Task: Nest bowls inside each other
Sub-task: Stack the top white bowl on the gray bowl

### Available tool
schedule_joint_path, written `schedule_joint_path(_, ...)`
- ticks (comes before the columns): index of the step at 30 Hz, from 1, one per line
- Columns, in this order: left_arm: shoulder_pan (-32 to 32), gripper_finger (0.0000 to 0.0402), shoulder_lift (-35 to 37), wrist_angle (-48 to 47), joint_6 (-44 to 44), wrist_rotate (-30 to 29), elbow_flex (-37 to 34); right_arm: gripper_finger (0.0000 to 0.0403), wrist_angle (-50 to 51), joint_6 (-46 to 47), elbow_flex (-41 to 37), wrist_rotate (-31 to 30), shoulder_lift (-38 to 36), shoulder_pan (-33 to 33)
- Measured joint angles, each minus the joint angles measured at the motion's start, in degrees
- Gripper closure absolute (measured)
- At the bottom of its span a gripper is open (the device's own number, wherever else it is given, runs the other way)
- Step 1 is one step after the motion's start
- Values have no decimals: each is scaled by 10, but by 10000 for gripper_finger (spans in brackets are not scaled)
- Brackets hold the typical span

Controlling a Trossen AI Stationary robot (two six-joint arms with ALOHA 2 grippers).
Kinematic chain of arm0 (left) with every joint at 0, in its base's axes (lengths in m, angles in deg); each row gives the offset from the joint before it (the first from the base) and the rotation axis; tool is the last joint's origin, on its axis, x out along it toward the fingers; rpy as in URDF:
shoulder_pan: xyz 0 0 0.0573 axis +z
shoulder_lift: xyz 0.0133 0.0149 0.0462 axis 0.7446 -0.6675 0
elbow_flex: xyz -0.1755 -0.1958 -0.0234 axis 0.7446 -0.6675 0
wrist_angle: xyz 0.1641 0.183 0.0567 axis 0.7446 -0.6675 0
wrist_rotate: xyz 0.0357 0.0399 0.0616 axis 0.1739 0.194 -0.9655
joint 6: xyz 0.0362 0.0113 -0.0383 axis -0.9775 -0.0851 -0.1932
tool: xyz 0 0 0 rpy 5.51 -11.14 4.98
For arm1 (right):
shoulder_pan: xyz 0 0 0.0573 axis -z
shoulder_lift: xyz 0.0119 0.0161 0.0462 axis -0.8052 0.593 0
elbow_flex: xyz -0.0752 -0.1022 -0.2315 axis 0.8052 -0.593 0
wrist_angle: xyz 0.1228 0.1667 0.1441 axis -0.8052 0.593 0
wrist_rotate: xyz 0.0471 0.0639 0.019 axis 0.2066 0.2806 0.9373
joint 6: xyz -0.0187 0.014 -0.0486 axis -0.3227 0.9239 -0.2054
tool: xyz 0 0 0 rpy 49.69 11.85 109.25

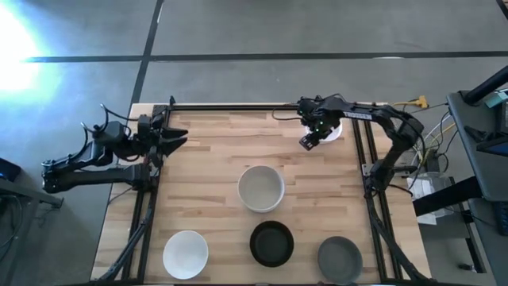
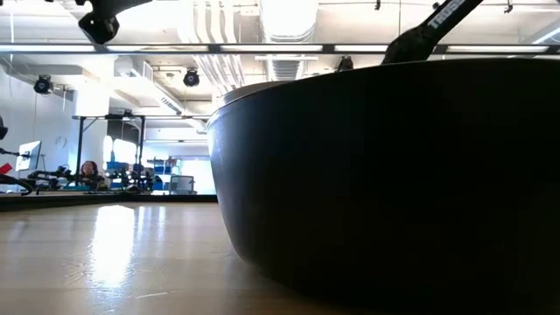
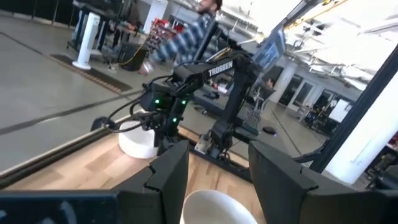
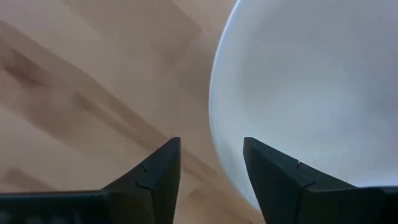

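Observation:
Five bowls show on the wooden table in the high view: a pale bowl [image 1: 260,188] in the middle, and a white bowl [image 1: 185,254], a black bowl [image 1: 271,243] and a dark grey bowl [image 1: 340,259] along the near edge. Another white bowl [image 1: 333,132] sits at the far right. My right gripper [image 1: 312,139] hangs open over it, pointing down. Its fingers stand on either side of the bowl's rim [image 4: 217,155] without touching it. My left gripper [image 1: 176,137] is open and level at the table's far left, holding nothing.
The black bowl [image 2: 394,175] fills most of the low view. Black frame rails run along the table's left, right and far edges [image 1: 238,107]. Bare wood lies between the far white bowl and the pale middle bowl. A person [image 3: 186,37] moves in the room beyond.

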Motion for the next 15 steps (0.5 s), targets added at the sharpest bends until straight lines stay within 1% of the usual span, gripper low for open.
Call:
schedule_joint_path(3, 0, 249, -11, 19, 10, 3, 0, 241, -8, -9, 0, 0, 24, 0)
schedule_joint_path(7, 0, 249, -19, 32, 10, 5, 0, 272, -13, -15, 2, 0, 38, 0)
schedule_joint_path(10, 0, 249, -23, 41, 11, 5, -1, 312, -12, -28, 11, 0, 37, 0)
schedule_joint_path(14, 0, 249, -29, 44, 10, 6, 0, 380, -10, -45, 22, 0, 18, 0)
schedule_joint_path(15, 0, 249, -29, 46, 10, 6, 0, 386, -8, -48, 27, 0, 11, 0)
